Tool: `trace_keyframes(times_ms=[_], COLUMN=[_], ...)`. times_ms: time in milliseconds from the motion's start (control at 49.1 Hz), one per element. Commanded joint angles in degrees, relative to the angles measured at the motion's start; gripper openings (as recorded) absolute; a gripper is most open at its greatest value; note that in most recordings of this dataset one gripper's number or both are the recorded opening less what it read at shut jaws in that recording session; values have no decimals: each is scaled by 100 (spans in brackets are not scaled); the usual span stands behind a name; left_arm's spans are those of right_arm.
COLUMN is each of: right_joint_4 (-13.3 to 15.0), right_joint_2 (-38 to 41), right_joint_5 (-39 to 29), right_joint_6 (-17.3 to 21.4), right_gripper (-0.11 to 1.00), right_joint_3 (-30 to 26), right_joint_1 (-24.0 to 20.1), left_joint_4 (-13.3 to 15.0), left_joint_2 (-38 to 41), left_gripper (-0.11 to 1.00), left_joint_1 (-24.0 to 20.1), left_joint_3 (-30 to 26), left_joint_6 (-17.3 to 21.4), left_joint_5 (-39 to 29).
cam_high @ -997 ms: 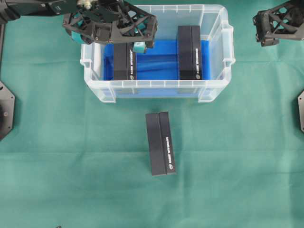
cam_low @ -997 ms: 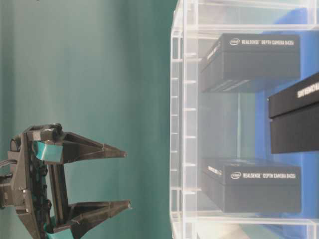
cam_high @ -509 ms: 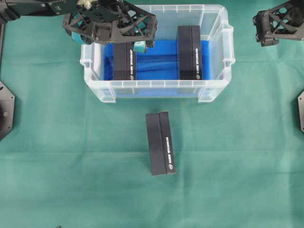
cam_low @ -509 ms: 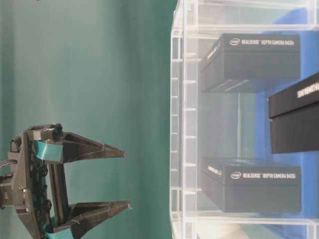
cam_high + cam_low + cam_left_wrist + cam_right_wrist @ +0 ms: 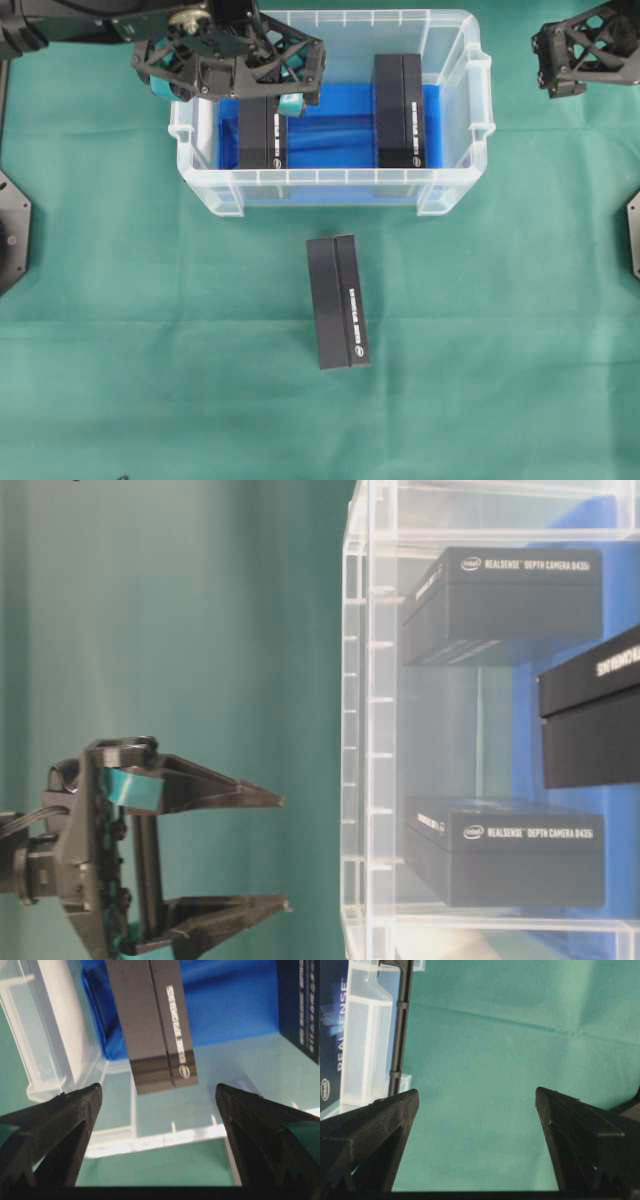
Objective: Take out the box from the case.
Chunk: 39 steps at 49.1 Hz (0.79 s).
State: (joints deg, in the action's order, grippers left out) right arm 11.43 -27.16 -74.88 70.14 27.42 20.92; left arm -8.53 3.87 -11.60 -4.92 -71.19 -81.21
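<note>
Overhead: the left gripper (image 5: 262,95), jaws spread and empty, hangs over the left box (image 5: 262,130) in the case (image 5: 330,188), its long axis running front to back. Left wrist view: box (image 5: 155,1025) between splayed fingers (image 5: 60,1120). Right gripper (image 5: 477,1125) released, over cloth (image 5: 490,1060)

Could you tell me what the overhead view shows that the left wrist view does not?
Only the overhead view shows the black box on the cloth outside the case, and the right hand open by the case's right end. Both views show the left hand open with the left box between its fingers' line. Both show the clear case, its blue lining and two boxes inside.
</note>
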Motion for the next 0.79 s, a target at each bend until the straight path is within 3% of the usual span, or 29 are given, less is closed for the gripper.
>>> trace_keyframes(times_ms=[0,407,773], right_joint_4=[9,0,0], right_joint_2=[-26,-26,-26], right_joint_5=[53,97,132], right_joint_6=[-9,0,0], right_gripper=[93,93,93], right_joint_3=[-35,35,62], right_joint_1=[0,-35,-53], left_joint_4=[-105,-114,-141], left_joint_2=[-123,-18,264], left_gripper=[98,98,98], left_joint_1=[9,-18,-35], left_joint_3=[18,650,888], left_joint_6=[-70,-519,-624], left_joint_5=[114,782,1292])
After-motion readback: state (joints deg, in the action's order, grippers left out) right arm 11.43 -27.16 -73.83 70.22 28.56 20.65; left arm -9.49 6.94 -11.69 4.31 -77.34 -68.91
